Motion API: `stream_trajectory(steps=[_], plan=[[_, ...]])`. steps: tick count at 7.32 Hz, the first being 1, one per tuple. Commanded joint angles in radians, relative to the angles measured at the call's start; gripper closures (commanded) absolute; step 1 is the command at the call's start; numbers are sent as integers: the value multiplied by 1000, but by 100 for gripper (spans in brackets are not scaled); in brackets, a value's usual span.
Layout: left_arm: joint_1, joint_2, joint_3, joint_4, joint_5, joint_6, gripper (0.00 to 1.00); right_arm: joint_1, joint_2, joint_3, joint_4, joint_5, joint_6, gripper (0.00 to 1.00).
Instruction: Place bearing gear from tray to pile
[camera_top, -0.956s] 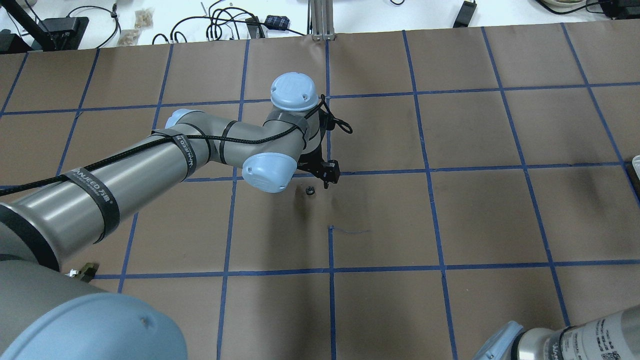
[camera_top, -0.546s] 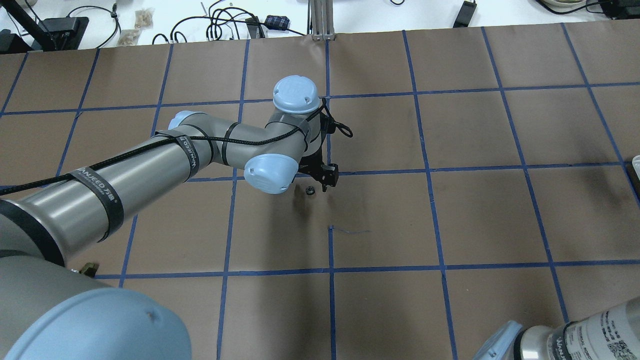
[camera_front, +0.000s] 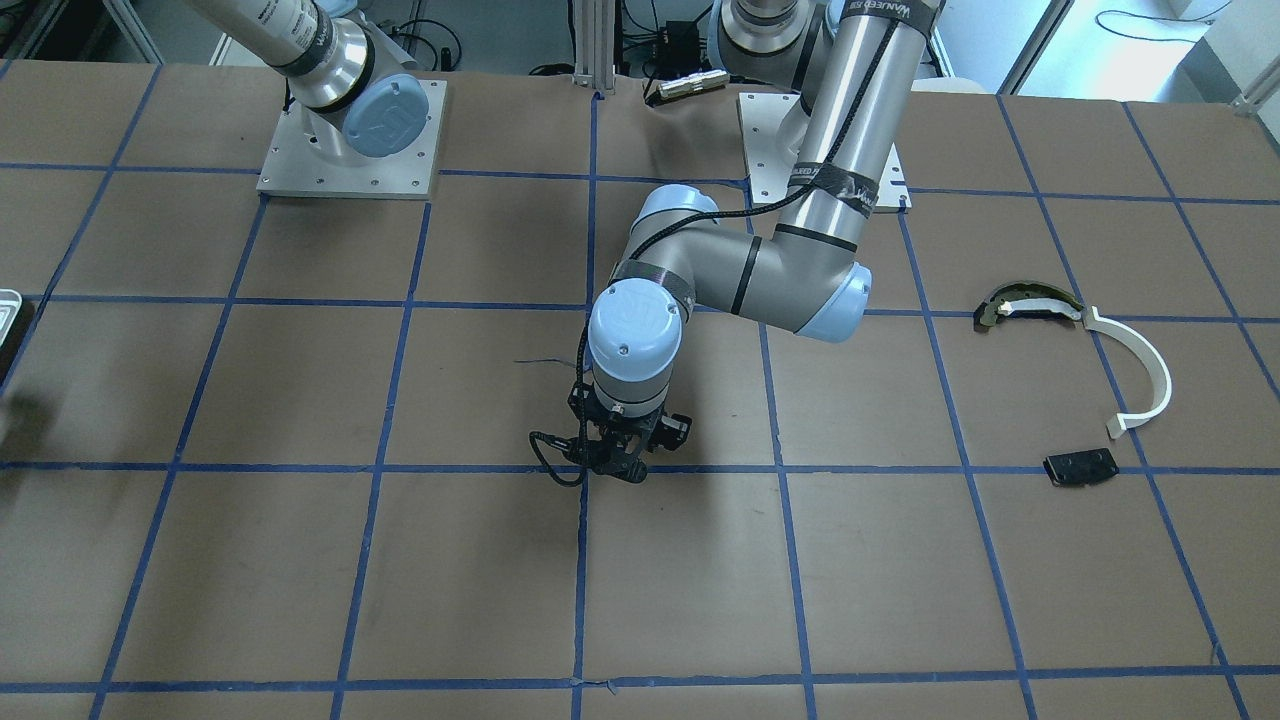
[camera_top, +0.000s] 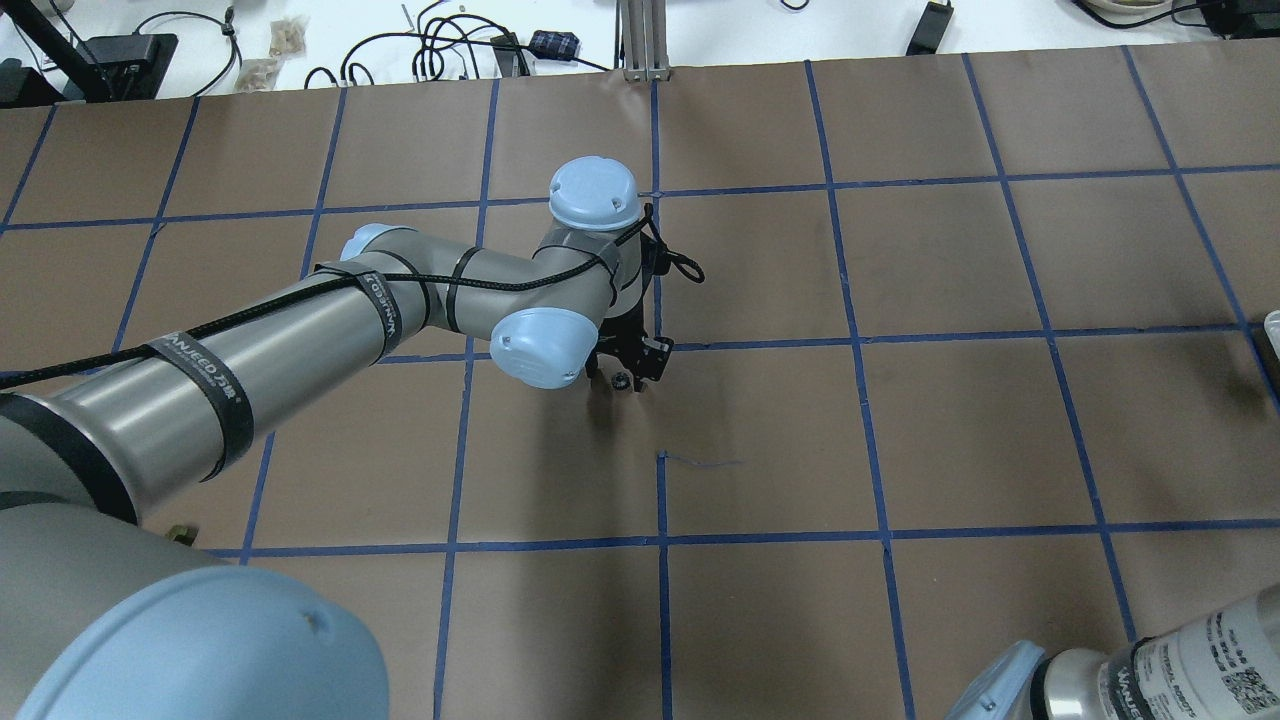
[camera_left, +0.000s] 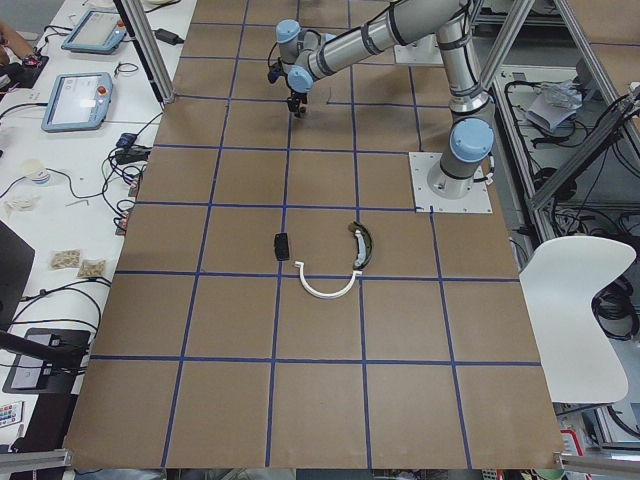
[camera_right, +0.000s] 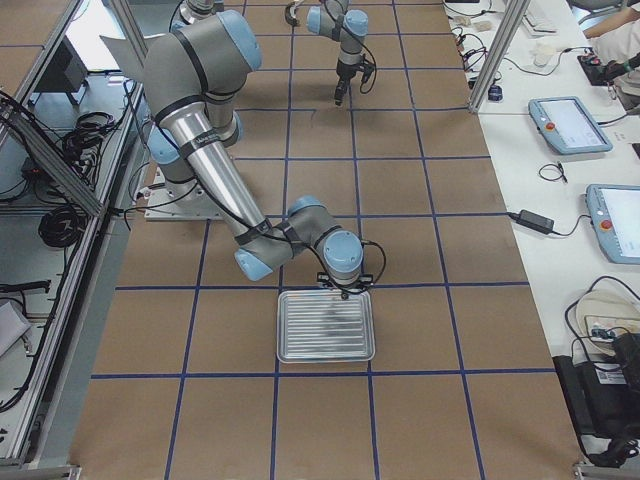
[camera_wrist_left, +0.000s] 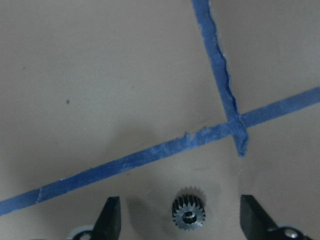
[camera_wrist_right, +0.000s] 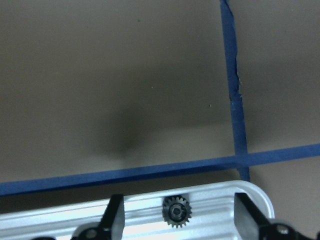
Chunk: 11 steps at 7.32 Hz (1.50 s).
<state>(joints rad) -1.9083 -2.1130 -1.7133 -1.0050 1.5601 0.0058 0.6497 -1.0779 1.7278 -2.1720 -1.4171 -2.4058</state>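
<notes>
Now: left claw (camera_wrist_left: 180, 209) spread wide, empty, straddling gear (camera_wrist_left: 189, 214) on surface (camera_wrist_left: 125, 75). You centre, descend, close gently. Pile (camera_front: 1080, 467) at 3 o'clock, front-facing view. Right claw (camera_wrist_right: 179, 206) likewise spread, empty, above tray (camera_wrist_right: 225, 196).

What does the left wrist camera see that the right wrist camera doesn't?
Only the left wrist camera shows a loose gear lying flat on the brown paper, no tray near it, with the open left gripper on either side. Only the right wrist camera shows the shiny ridged tray, with a tray gear lying on it between the fingers of the open right gripper. Both show one little toothed gear, blue tape lines and brown paper.
</notes>
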Motion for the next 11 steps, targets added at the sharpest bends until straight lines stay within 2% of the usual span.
stream_trajectory(steps=[1, 3, 4, 5, 6, 7, 11], plan=[[0, -1, 1, -1, -6, -4, 100, -1, 10, 0, 0, 0, -7, 20], [3, 22, 4, -3, 9, 3, 100, -5, 22, 0, -2, 0, -6, 23], [20, 42, 23, -51, 12, 3, 100, -5, 24, 1, -3, 0, -7, 32], [94, 76, 49, -111, 26, 3, 100, -7, 24, 3, -6, 0, -9, 39], [206, 111, 82, -180, 25, 43, 100, -7, 26, 3, -6, 0, -9, 39], [341, 129, 81, -216, 25, 239, 100, -7, 26, 3, -6, 0, -12, 39], [775, 160, 48, -285, 28, 564, 100, -8, 26, -4, -8, 0, -15, 39]])
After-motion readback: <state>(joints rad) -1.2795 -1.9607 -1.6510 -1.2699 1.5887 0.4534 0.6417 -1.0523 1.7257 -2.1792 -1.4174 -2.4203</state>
